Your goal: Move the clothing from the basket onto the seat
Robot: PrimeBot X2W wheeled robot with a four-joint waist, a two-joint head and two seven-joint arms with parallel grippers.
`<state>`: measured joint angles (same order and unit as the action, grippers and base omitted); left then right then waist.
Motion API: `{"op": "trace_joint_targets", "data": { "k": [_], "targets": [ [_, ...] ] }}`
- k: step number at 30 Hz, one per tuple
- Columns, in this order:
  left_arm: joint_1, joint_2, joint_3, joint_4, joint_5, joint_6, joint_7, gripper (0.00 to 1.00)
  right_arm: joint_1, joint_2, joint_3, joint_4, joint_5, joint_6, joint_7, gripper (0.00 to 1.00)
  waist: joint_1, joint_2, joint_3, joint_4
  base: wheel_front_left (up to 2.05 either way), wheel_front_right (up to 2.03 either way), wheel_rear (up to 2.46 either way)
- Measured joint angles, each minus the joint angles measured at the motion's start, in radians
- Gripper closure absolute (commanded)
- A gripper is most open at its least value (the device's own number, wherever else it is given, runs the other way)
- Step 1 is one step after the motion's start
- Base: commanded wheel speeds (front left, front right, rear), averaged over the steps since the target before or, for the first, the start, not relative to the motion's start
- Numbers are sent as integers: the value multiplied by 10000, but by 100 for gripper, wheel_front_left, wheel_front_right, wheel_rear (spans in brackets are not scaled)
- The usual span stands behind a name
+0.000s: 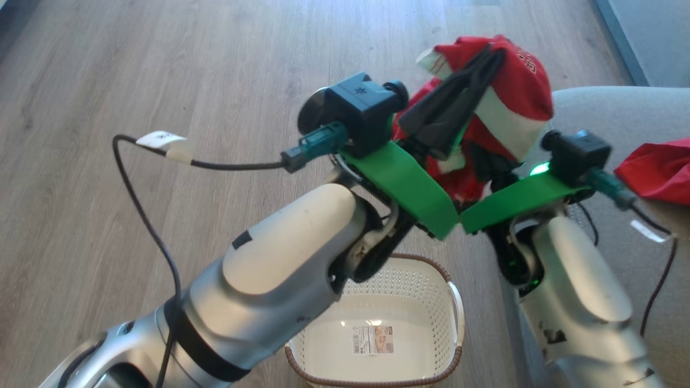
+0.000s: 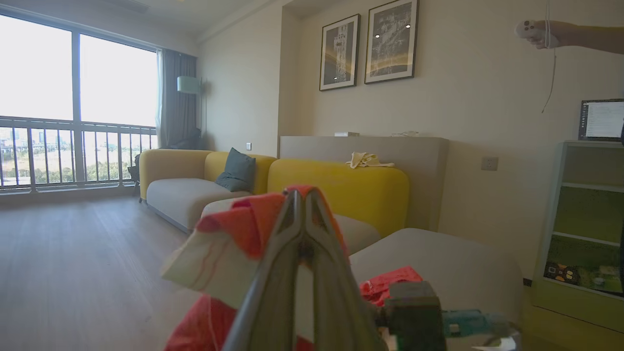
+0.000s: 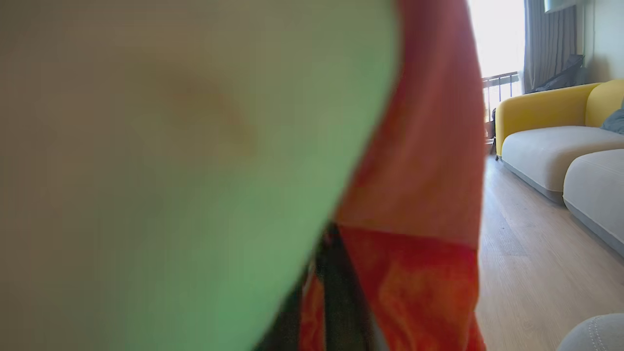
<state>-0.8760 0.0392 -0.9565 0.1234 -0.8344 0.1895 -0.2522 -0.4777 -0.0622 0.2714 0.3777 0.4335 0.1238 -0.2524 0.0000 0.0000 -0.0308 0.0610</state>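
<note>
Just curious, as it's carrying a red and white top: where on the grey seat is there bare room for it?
The grey seat is bare from its rounded corner to the plain red garment; crowded only there. The red and white garment hangs beside that corner.

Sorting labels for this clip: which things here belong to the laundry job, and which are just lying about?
Job: red-and-white garment, pinched in the fingers of the left gripper; plain red garment on the seat; basket.
Lying about: yellow sofa; grey cushion; two framed pictures; floor lamp; pale cloth.
</note>
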Motion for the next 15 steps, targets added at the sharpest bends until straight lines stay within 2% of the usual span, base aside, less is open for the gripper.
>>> {"op": "trace_joint_targets", "data": {
  "k": [9, 15],
  "targets": [
    [527, -2, 943, 1143, 483, -29, 0, 100, 211, 2, -380, -830, 339, 0, 0, 100, 0, 0, 123, -153, 0, 0, 0],
    [940, 0, 1475, 1653, 711, -295, 0, 100, 225, 2, -1112, -1300, 324, 0, -2, 100, 0, 0, 168, -199, 0, 0, 0]
  ]
}}
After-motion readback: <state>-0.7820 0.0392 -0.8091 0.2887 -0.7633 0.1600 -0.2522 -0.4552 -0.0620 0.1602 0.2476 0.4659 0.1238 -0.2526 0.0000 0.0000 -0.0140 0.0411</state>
